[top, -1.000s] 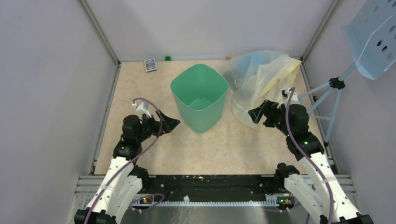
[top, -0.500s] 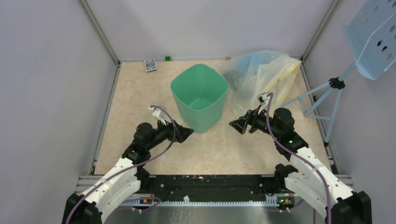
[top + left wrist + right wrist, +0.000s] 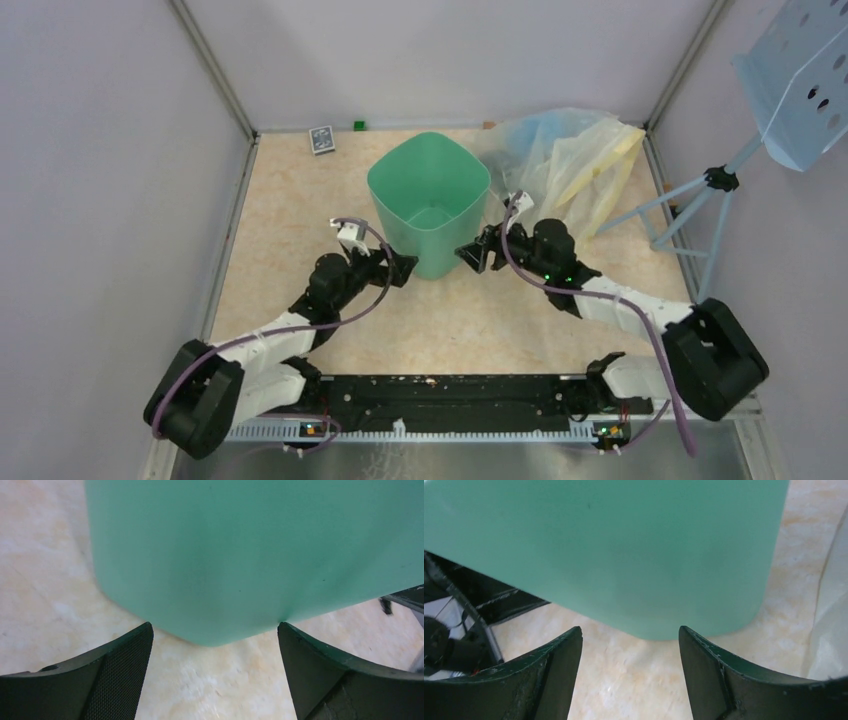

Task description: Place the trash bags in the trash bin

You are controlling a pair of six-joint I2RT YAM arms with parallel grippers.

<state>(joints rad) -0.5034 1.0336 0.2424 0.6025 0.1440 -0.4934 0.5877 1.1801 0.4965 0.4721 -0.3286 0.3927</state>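
Top external: the green bin (image 3: 432, 255) stands upright on the table (image 3: 280, 230), toward the back middle. A pale plastic heap (image 3: 565, 160) lies just beside it on the right. My arms reach in low, with the left jaws at the bin's near-left side and the right jaws at its near-right side.

Left wrist: my left jaws stand wide apart and hold nothing, with the bin's lower corner just ahead of the gap.

Right wrist: my right jaws are parted too, gripping nothing, and face the bin's wall near its base. I cannot tell whether the tips touch it.
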